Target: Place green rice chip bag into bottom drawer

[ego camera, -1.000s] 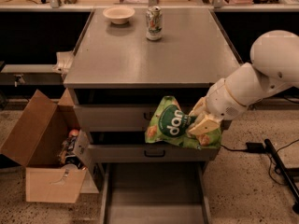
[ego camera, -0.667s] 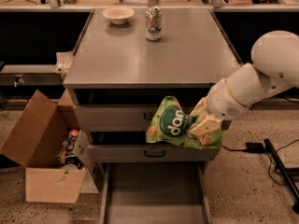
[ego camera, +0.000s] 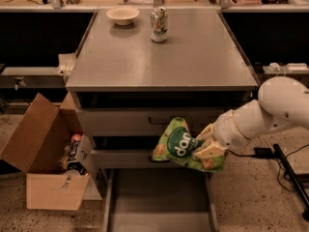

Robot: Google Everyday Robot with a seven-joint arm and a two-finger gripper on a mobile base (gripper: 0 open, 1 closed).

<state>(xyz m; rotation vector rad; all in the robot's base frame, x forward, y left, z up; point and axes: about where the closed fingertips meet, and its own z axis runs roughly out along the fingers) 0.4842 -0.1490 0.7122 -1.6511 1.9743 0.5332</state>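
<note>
The open cardboard box (ego camera: 38, 149) stands left of the cabinet, apart from the bag; the green rice chip bag (ego camera: 177, 146) hangs in front of the middle drawer (ego camera: 120, 158), its long axis roughly left to right, jutting leftward from the gripper (ego camera: 203, 148); the gripper is clamped on the bag's right end; the bottom drawer (ego camera: 159, 202), pulled open, lies directly beneath, so the coming move is likely downward.

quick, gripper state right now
Gripper: closed on the green rice chip bag, in front of the cabinet, above the open bottom drawer.
</note>
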